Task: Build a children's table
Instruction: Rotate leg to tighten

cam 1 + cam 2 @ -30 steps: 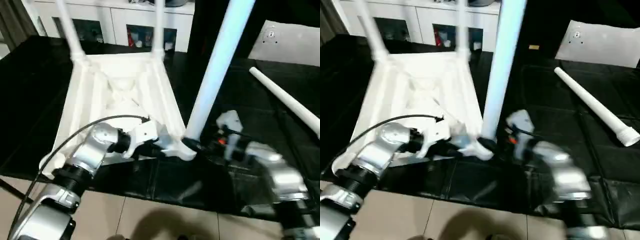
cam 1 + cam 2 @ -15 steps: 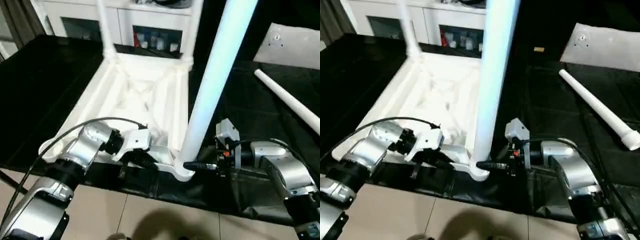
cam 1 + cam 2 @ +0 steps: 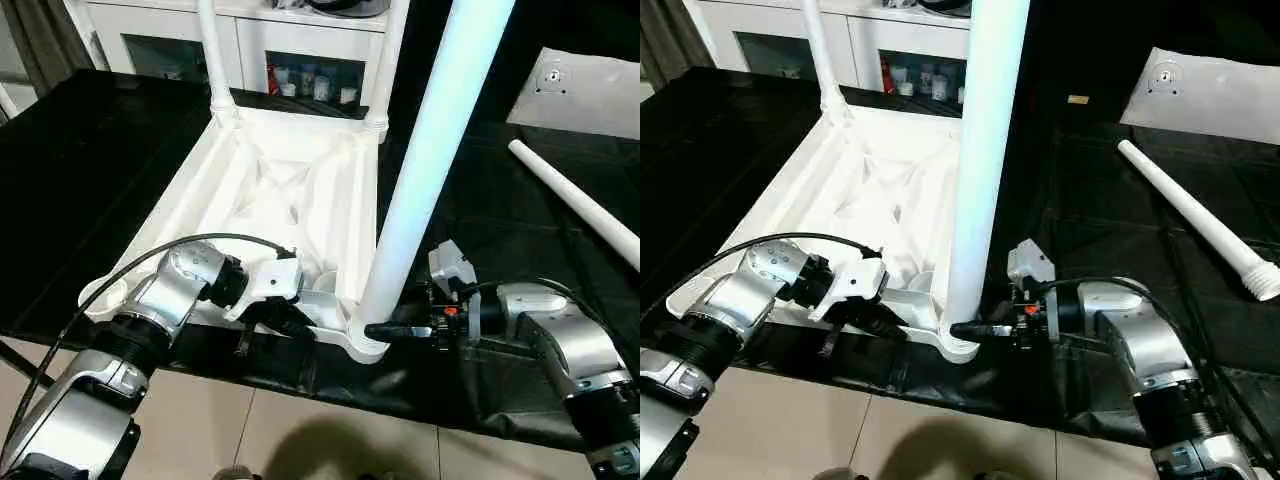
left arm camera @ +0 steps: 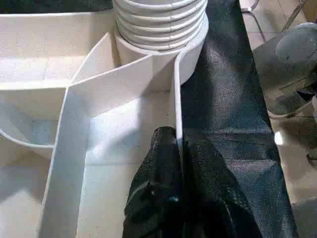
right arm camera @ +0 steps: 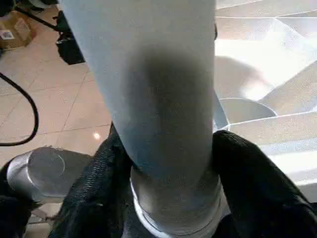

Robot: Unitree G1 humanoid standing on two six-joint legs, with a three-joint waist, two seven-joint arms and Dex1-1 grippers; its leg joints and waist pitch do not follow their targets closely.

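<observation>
The white table top [image 3: 290,200] lies upside down on black cloth, ribs facing up. Two legs [image 3: 212,60] [image 3: 385,70] stand in its far corner sockets. A third leg [image 3: 420,170] stands upright in the near right socket [image 4: 158,25]. My right gripper [image 3: 385,330] is shut on this leg's base, with a finger [image 5: 247,168] on each side of the leg [image 5: 158,89]. My left gripper [image 3: 290,320] is shut on the top's near rim, just left of that socket, and its fingers [image 4: 166,163] pinch the thin wall. A fourth leg [image 3: 1195,215] lies loose on the cloth at the right.
A white cabinet [image 3: 300,40] with glass doors stands behind the table. A flat white panel [image 3: 580,85] lies at the back right. The cloth ends just in front of my grippers, and below it is tiled floor [image 3: 300,430].
The table top has shifted on the cloth, its far end swinging right. Both grippers keep their holds, and the near right leg stays upright in its socket.
</observation>
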